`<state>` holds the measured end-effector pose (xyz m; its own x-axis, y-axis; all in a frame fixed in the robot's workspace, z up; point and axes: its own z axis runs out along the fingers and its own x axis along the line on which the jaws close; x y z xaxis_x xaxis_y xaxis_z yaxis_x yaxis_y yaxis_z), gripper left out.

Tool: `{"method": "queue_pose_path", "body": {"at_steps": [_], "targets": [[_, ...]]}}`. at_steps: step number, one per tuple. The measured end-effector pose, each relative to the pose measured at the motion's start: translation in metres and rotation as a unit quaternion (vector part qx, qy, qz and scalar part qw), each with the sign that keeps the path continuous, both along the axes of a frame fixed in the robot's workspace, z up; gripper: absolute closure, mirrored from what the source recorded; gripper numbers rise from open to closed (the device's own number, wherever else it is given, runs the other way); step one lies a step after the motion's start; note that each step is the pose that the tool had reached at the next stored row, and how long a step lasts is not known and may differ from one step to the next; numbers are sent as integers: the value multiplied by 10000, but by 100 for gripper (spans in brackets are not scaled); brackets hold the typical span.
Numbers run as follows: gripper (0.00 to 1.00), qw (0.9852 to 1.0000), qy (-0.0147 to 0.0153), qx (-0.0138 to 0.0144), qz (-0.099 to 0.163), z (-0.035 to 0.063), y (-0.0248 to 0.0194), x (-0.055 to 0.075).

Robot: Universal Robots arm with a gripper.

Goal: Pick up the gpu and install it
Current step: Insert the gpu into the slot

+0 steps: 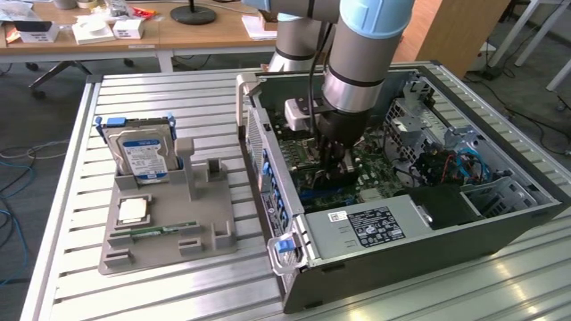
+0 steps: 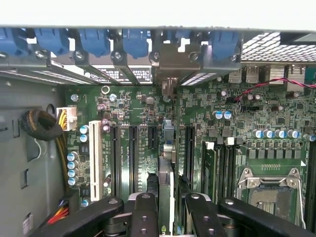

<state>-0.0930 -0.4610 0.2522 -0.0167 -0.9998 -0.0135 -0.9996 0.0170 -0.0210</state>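
One hand: we see the hand [image 2: 165, 210] deep inside the open computer case [image 1: 499, 221], its two black fingers [image 2: 144, 215] drawn narrow and clamped on the gpu [image 2: 167, 190].
Grip: we read the card as held edge-on between the pads, upright over the motherboard [image 2: 247, 118].
Task thing, place: we find the gpu among the long black expansion slots [image 2: 132, 150] of the motherboard, its far end toward the case's rear wall with the blue slot clips [image 2: 96, 42]; whether it is fully seated we cannot tell.
Task thing, look: we make out only a thin dark edge with a pale strip along it and a silver bracket end [image 2: 169, 86] near the rear wall.
Arm: we see the grey and light-blue arm [image 1: 362, 60] coming straight down into the case.
Table: we see the case lying on a ribbed metal table [image 1: 178, 281]; beside the case a grey fixture tray [image 1: 165, 227] carries a hard drive [image 1: 143, 154] standing upright.
Room: we note a wooden desk [image 1: 178, 33] with boxes beyond the case.
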Motion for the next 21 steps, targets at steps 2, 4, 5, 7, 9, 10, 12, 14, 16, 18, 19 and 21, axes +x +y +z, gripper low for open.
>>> {"method": "queue_pose_path", "body": {"at_steps": [2, 4, 5, 7, 9, 10, 12, 14, 16, 18, 19, 21], "targets": [[74, 10000, 0, 0, 0, 23, 0, 0], [74, 10000, 0, 0, 0, 44, 0, 0], [74, 10000, 0, 0, 0, 52, 0, 0], [74, 10000, 0, 1, 0, 54, 0, 0], [74, 10000, 0, 1, 0, 54, 0, -1], [74, 10000, 0, 1, 0, 54, 1, -1], [74, 10000, -1, 0, 0, 54, 0, -4], [74, 10000, -7, 0, -1, 52, 1, -11], [74, 10000, -13, 0, 1, 51, 2, -16], [74, 10000, -20, 0, 1, 50, 3, -18], [74, 10000, -21, 0, 1, 50, 3, -18], [74, 10000, -22, 1, 0, 49, 4, -19]]}}
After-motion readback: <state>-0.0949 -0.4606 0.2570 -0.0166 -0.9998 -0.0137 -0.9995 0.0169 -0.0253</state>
